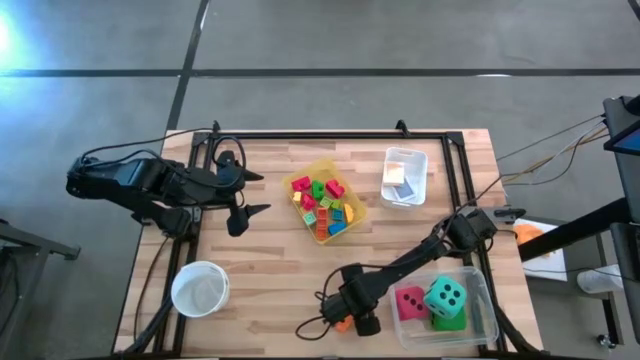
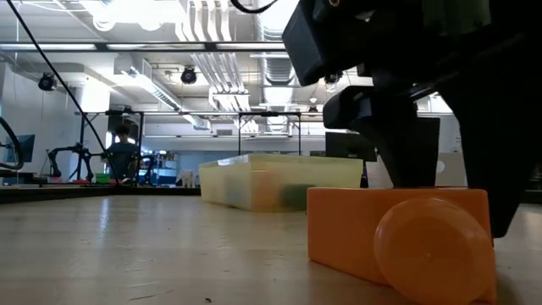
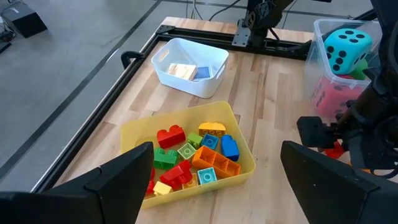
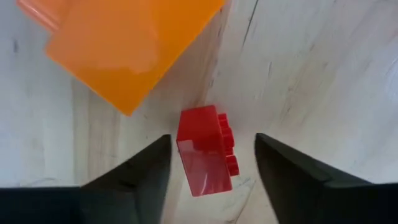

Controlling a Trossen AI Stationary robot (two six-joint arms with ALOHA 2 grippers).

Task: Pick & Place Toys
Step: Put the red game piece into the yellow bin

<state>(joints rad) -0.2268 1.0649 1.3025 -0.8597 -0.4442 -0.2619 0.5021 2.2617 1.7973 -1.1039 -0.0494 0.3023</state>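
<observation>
— While the wooden table (image 1: 280, 270) carries everything, what sits around the yellow bin (image 1: 326, 203)?

— Beside it toward the back corner on the right arm's side stands a white bin (image 1: 404, 176) with a couple of small pieces inside. Toward the near edge on the right arm's side is a clear bin (image 1: 482, 300) holding the pink-red die (image 1: 410, 303), the teal die (image 1: 445, 295) and a green die (image 1: 450, 320) under the teal one. A round white bowl (image 1: 200, 288) sits near the front on the left arm's side.

— And the arms?

— The left gripper (image 1: 240, 200) waits just beside the yellow bin, fingers spread wide, holding nothing. The right arm stretches from its base past the clear bin, and the right gripper (image 4: 211, 158) points down at the table near the front edge, between bowl and clear bin.

— What's under it?

— A red block (image 4: 205, 149) with studs on one side lies between its fingers; they straddle it with a gap on each side, not touching it. An orange block (image 2: 398, 233), larger, with a round knob on its face, lies just beside the red one.

— And the other toys?

— Blocks in red, green, orange, blue, yellow and pink are heaped in the yellow bin (image 3: 196, 158).
</observation>
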